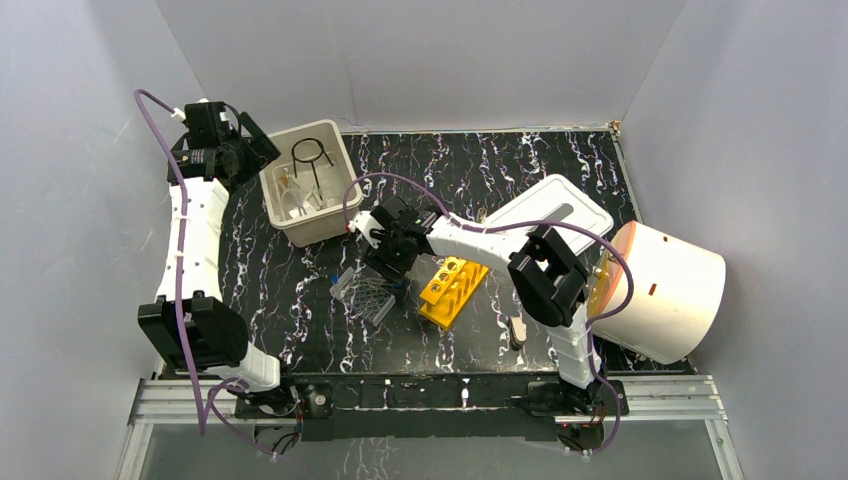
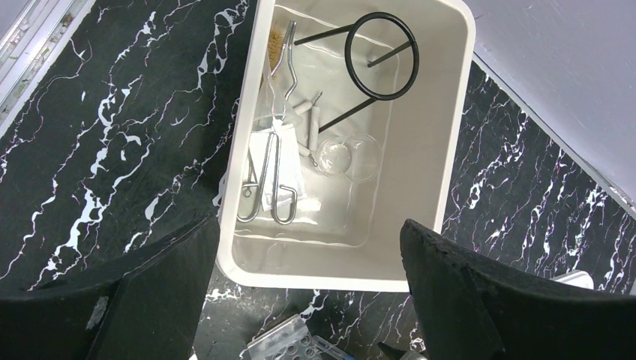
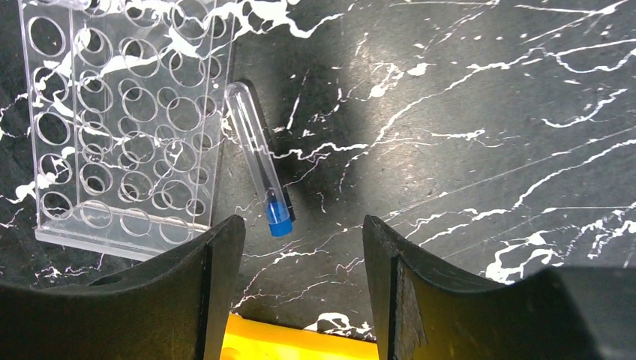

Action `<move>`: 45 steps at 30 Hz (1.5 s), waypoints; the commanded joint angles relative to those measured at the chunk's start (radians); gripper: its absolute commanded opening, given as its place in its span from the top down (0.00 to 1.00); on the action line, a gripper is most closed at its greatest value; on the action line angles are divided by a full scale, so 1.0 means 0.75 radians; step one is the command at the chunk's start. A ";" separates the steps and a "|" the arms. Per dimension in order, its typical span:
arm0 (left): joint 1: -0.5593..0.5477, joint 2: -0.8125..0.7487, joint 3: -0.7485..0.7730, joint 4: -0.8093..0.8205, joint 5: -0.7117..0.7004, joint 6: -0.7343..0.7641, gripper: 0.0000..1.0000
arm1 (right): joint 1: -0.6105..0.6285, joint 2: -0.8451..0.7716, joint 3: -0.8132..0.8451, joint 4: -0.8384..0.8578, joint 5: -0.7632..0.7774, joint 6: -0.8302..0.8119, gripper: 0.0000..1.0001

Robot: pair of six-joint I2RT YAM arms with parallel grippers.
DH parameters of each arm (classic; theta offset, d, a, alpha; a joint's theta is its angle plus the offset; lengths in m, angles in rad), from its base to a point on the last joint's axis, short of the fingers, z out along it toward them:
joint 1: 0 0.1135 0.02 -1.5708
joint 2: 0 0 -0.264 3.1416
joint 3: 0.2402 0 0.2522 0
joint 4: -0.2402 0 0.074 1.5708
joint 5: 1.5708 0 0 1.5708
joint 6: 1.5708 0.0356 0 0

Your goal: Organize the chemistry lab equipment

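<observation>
Right fingers point(image 3: 217, 292) gape just behind blue-capped tube point(image 3: 256, 154).

No text, label or number is legible; the capped tube point(image 3: 257, 157) just ahead of the right end effector point(image 3: 300, 232) appears unmarked.

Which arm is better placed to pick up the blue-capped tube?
Right. The right pincer, open, hangs directly over the tube beside the clear rack; the left pincer is away over the beige bin.
</observation>
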 commanded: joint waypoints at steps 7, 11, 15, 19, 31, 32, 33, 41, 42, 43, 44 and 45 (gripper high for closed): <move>-0.005 -0.006 0.031 0.000 -0.006 0.022 0.10 | 0.040 0.084 0.089 -0.022 0.011 -0.051 0.36; -0.004 -0.001 0.031 0.002 0.004 0.020 0.10 | 0.040 0.117 0.110 -0.024 0.021 -0.061 0.48; -0.005 -0.005 0.032 0.001 -0.005 0.025 0.10 | 0.040 0.134 0.110 -0.022 0.020 -0.067 0.58; -0.004 -0.007 0.033 0.000 0.003 0.026 0.10 | 0.040 0.141 0.098 -0.014 0.043 -0.071 0.65; -0.029 -0.002 -0.006 0.056 0.183 0.038 0.10 | 0.033 -0.005 -0.023 0.095 0.183 -0.056 0.82; -0.036 -0.002 -0.017 0.070 0.221 0.039 0.10 | 0.032 -0.042 -0.048 0.122 0.194 -0.048 0.83; -0.042 -0.007 -0.030 0.086 0.264 0.043 0.10 | 0.029 -0.073 -0.077 0.162 0.209 -0.038 0.83; -0.058 -0.075 -0.199 0.233 0.555 0.004 0.10 | -0.040 -0.285 -0.241 0.362 0.196 0.087 0.82; -0.058 -0.087 -0.227 0.252 0.587 -0.014 0.10 | -0.049 -0.297 -0.242 0.368 0.181 0.108 0.82; -0.058 -0.098 -0.254 0.276 0.628 -0.027 0.10 | -0.056 -0.315 -0.244 0.381 0.163 0.126 0.82; -0.058 -0.109 -0.283 0.299 0.684 -0.040 0.10 | -0.061 -0.330 -0.249 0.396 0.156 0.140 0.82; -0.060 -0.120 -0.310 0.325 0.739 -0.053 0.11 | -0.065 -0.346 -0.257 0.415 0.148 0.156 0.82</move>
